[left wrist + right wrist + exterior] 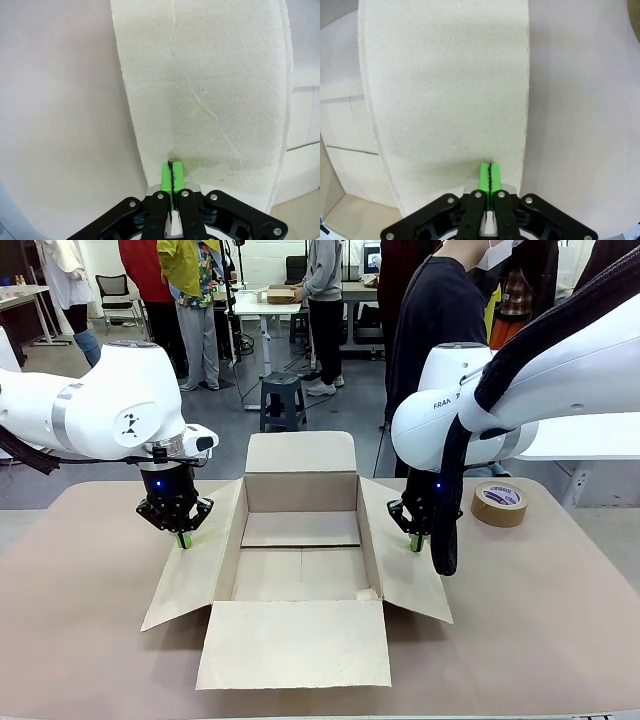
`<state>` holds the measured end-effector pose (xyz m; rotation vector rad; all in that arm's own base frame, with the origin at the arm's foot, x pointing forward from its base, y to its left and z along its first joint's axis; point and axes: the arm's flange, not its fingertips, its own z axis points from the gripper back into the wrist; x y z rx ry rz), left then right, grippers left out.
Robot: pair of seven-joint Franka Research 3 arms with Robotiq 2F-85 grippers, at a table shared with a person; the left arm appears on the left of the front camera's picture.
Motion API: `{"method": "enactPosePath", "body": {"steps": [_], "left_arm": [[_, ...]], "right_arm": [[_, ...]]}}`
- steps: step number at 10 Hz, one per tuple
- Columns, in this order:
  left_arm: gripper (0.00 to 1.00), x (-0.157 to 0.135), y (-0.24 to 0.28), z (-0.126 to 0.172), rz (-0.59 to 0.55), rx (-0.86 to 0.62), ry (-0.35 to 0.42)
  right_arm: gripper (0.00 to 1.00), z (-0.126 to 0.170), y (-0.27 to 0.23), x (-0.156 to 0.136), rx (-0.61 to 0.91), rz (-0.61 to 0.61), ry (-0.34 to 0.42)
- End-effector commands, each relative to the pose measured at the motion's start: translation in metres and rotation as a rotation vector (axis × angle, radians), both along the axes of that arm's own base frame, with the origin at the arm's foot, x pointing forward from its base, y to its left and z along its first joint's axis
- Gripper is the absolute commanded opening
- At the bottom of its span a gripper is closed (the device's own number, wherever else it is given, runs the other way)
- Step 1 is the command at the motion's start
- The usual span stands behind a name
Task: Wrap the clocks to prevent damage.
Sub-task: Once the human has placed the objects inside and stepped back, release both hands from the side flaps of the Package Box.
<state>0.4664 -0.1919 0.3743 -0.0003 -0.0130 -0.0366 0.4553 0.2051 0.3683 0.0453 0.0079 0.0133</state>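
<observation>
The left tool [183, 538] and right tool [416, 540], both fully closed and holding nothing, rest tip-down on the open box's [300, 490] left flap [200, 575] and right flap [400, 575], with tape [499, 502] nearby on the desk [560, 620].

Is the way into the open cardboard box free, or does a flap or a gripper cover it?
Nothing visible covers it. All four flaps are folded open; the shut left gripper rests on the left flap, the shut right gripper on the right flap.
</observation>
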Motion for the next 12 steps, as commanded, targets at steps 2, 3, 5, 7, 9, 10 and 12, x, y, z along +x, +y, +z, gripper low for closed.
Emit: {"method": "enactPosePath", "body": {"steps": [2,3,5,7,9,10,12], "left_arm": [[0.00,-0.0008,0.0011,-0.0007,0.003,0.016,0.003],[0.00,-0.0008,0.0011,-0.0007,0.003,0.016,0.003],[0.00,-0.0008,0.0011,-0.0007,0.003,0.016,0.003],[0.00,-0.0008,0.0011,-0.0007,0.003,0.016,0.003],[0.00,-0.0008,0.0011,-0.0007,0.003,0.016,0.003],[0.00,-0.0008,0.0011,-0.0007,0.003,0.016,0.003],[0.00,-0.0008,0.0011,-0.0007,0.003,0.016,0.003]], "right_arm": [[0.01,-0.0013,-0.0004,-0.0001,-0.001,-0.002,0.003],[0.01,-0.0013,-0.0004,-0.0001,-0.001,-0.002,0.003],[0.01,-0.0013,-0.0004,-0.0001,-0.001,-0.002,0.003],[0.01,-0.0013,-0.0004,-0.0001,-0.001,-0.002,0.003],[0.01,-0.0013,-0.0004,-0.0001,-0.001,-0.002,0.003],[0.01,-0.0013,-0.0004,-0.0001,-0.001,-0.002,0.003],[0.01,-0.0013,-0.0004,-0.0001,-0.001,-0.002,0.003]]}}
